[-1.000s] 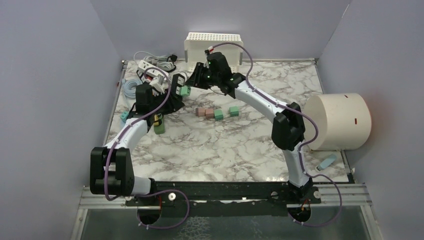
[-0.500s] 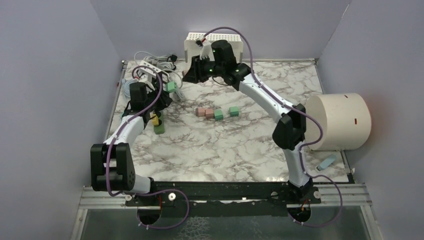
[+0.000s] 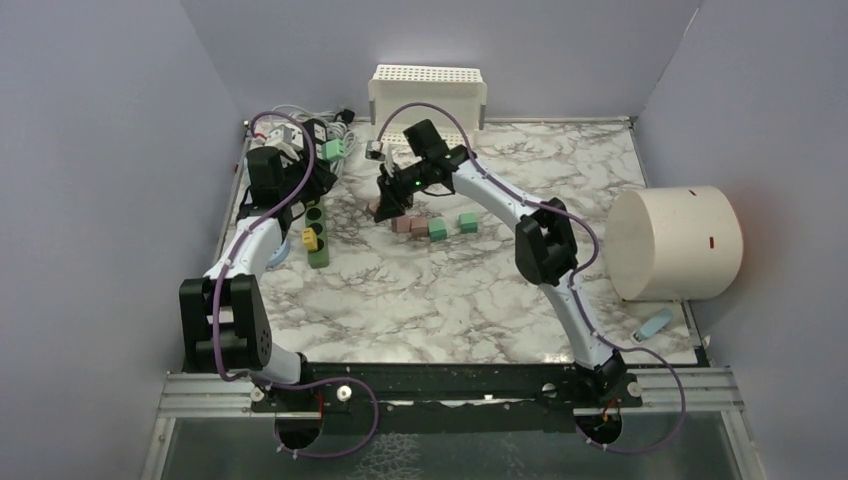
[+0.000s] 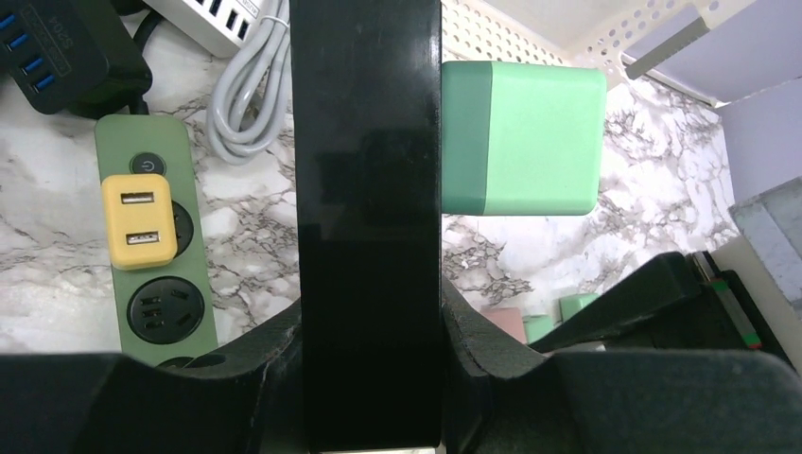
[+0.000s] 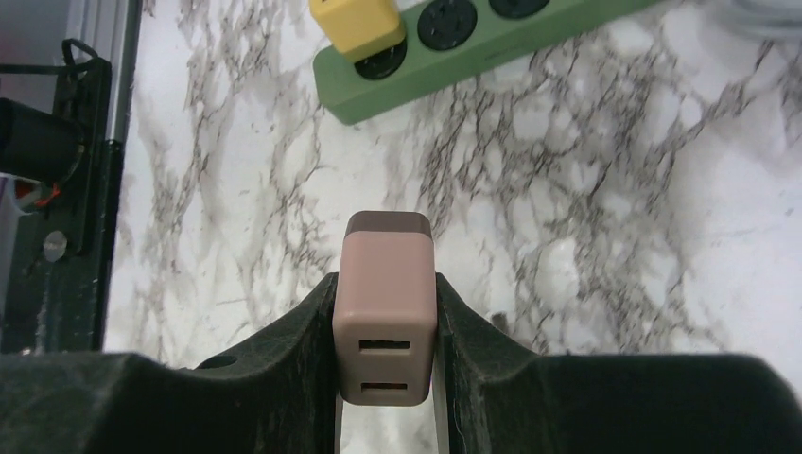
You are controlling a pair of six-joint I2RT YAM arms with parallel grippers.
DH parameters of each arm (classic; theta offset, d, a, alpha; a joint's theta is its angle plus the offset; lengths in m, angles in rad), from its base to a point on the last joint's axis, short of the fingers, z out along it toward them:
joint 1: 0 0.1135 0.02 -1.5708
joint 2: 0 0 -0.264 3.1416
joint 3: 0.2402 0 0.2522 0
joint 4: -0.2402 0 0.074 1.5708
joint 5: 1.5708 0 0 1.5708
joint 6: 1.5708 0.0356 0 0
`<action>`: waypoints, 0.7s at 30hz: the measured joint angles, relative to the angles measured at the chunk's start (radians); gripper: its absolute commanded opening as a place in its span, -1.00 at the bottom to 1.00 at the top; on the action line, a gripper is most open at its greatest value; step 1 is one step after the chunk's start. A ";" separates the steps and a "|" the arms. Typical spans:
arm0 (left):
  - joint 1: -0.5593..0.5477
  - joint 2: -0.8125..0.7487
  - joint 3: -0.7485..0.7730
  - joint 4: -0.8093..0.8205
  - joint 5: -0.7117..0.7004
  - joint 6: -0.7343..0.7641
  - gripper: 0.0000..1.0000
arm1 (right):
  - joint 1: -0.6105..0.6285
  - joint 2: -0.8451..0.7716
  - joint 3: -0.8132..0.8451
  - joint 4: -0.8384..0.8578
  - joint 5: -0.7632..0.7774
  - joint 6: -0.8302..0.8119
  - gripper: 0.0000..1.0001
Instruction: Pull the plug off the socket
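Note:
My left gripper (image 4: 371,322) is shut on a black socket bar (image 4: 364,189) and holds it up at the back left (image 3: 318,160). A green plug (image 4: 520,137) sticks out of that bar's right side (image 3: 333,150). My right gripper (image 5: 385,312) is shut on a pink plug (image 5: 385,284) with two slots facing the camera. It hangs free over the marble beside the loose plugs (image 3: 385,200), apart from the bar. A green power strip (image 3: 317,235) lies on the table with a yellow plug (image 3: 309,237) in it.
Loose pink and green plugs (image 3: 430,226) lie mid-table. Grey cable (image 4: 246,95), a white charger (image 4: 217,19) and a black USB hub (image 4: 57,47) crowd the back left. A white perforated basket (image 3: 428,85) stands at the back, a cream cylinder (image 3: 675,243) at the right.
The two grippers, close together a second ago, have parted. The right one swung toward the loose plugs with the pink plug; the left one drew back left with the black bar.

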 measured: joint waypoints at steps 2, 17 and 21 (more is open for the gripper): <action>0.007 0.003 -0.001 0.007 0.013 0.000 -1.00 | 0.000 0.046 0.078 -0.018 -0.011 -0.037 -0.24; 0.021 0.037 -0.008 0.060 0.084 0.000 -1.00 | 0.047 0.121 0.023 0.022 0.099 -0.116 -0.04; 0.024 0.039 -0.008 0.063 0.099 0.000 -1.00 | 0.053 0.121 0.020 0.051 0.142 -0.119 0.00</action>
